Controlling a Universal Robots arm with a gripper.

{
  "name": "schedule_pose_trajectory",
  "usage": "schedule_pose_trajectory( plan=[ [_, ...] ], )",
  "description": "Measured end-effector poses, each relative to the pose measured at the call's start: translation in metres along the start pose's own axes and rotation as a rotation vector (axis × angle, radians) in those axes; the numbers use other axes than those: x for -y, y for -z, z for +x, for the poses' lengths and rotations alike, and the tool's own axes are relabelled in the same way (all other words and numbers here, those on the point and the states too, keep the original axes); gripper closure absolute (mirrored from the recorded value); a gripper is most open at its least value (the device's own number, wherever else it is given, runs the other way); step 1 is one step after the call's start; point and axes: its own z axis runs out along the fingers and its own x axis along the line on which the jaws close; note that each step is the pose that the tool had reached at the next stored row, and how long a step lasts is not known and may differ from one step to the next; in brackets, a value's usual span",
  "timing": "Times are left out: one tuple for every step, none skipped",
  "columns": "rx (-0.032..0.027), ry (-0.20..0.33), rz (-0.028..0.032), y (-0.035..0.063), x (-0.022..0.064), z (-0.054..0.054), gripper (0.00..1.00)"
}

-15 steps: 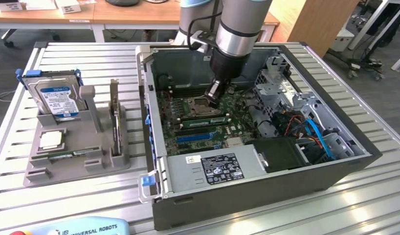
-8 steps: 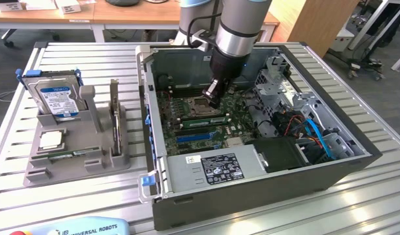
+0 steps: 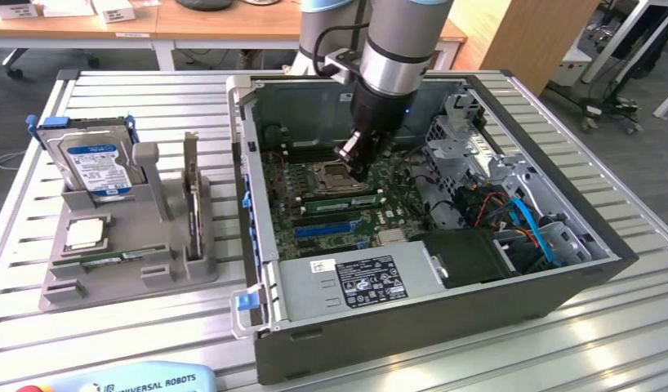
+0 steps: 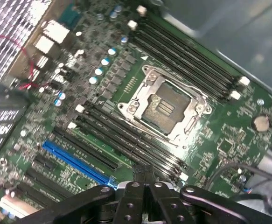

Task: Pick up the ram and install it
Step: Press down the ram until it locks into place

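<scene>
In the exterior view my gripper (image 3: 354, 169) reaches down into the open computer case (image 3: 271, 269), just over the motherboard beside the empty processor socket (image 3: 327, 174). The ram (image 3: 334, 201), a narrow green stick with black chips, stands along a memory slot right under the fingertips. Whether the fingers touch it I cannot tell. In the wrist view the gripper (image 4: 144, 176) has its fingers pressed together over the black memory slots (image 4: 126, 140) beside the socket (image 4: 166, 109), and nothing shows between them.
A grey parts holder (image 3: 62, 286) on the slatted table at the exterior view's left carries a blue-labelled hard drive (image 3: 95, 163), a square silver chip (image 3: 86, 234) and a thin green strip (image 3: 122, 258). Case walls, drive cage (image 3: 465, 135) and cables (image 3: 530, 224) crowd the motherboard.
</scene>
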Motion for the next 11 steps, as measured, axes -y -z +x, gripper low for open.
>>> schedule_pose_trajectory(
  plan=[
    [0.0008, -0.018, 0.0005, -0.0003, 0.0, 0.0, 0.9],
    [0.0017, -0.036, 0.0009, -0.0005, 0.0001, 0.0, 0.9],
    [0.0027, -0.054, 0.0013, -0.0009, 0.0001, 0.0, 0.9],
    [0.0035, -0.072, 0.0018, -0.0011, 0.0001, 0.0, 0.9],
    [0.0043, -0.09, 0.0023, -0.0014, 0.0001, 0.0, 0.9],
    [0.0053, -0.108, 0.0027, -0.0017, 0.0001, 0.0, 0.9],
    [0.0063, -0.128, 0.0032, -0.002, 0.0001, 0.0, 0.9],
    [0.0071, -0.145, 0.0036, -0.0022, 0.0001, 0.0001, 0.9],
    [0.008, -0.163, 0.0041, -0.0025, 0.0001, 0.0001, 0.9],
    [0.0089, -0.181, 0.0046, -0.0027, 0.0002, 0.0001, 0.9],
    [0.0098, -0.199, 0.005, -0.0029, 0.0002, 0.0001, 0.9]
  ],
)
